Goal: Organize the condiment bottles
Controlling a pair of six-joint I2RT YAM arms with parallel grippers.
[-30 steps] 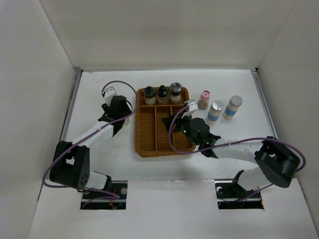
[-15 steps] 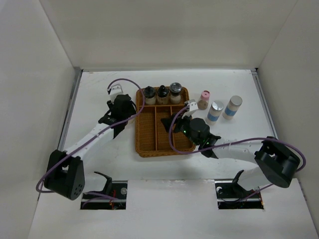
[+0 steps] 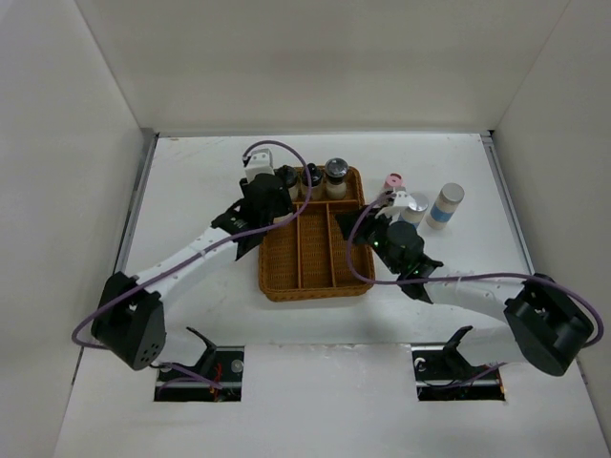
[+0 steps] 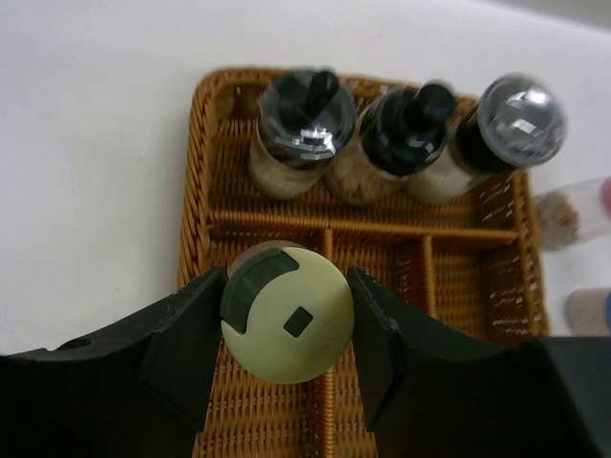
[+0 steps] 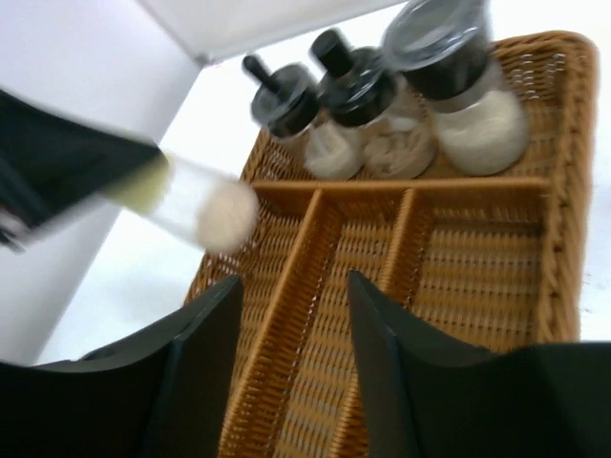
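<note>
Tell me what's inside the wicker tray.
The wicker tray holds three dark-capped bottles in its back compartment. Its long compartments show bare wicker, though the left claw and its cream-capped bottle hide part of them.

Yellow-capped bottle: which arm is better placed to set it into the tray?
Left. The left gripper grips the yellow-capped bottle above the wicker tray's long compartments; the right gripper is open and empty.

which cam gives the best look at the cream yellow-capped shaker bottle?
Left wrist: the cream yellow-capped shaker bottle is sharp and centred, cap toward the lens, in the left gripper. Right wrist shows it blurred, side-on. Top external hides it beneath that gripper.
</note>
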